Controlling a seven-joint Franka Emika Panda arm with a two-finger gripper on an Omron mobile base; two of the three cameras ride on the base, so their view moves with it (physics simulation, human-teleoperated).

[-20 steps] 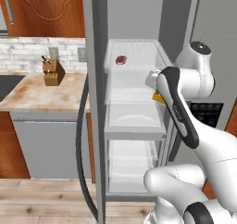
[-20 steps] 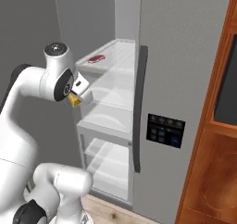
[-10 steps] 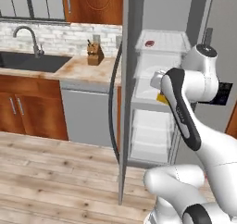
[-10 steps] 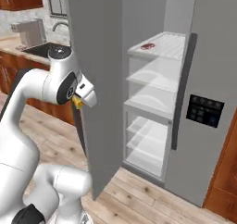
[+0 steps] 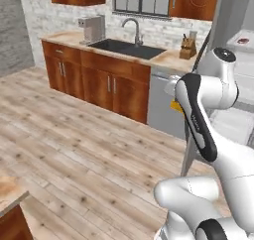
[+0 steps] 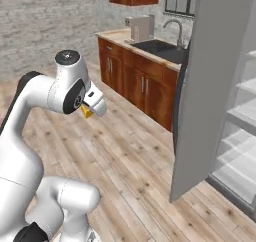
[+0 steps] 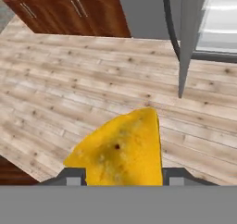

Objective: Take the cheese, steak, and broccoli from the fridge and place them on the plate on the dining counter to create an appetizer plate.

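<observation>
Here the gripper [image 7: 119,179] is pinching the cheese [image 7: 121,150], its two dark tips set one to each side of the wedge's wide base, while the narrow end points out ahead of the hand. In the right base view the same yellow block [image 6: 87,111] shows tucked under the gripper [image 6: 95,106], carried in the air above the wooden floor [image 7: 65,79]. Ahead of the hand and off to one side stands the fridge [image 6: 220,81], its grey door hanging open and white shelves visible inside; the steak [image 5: 242,40] lies on an upper shelf there, well apart from the hand.

By my judgement the cheese is light and fairly stiff, so it should ride without sagging. Its sloping faces are the risk: a wedge squeezed across the taper tends to slide out toward its thin end. The present hold looks sensible, low on the thick part where the sides are closest to parallel. The surface looks slightly pitted, which may help friction, though a hard squeeze could dent or crumble it. A steady, moderate pinch seems best for the trip to the plate.
</observation>
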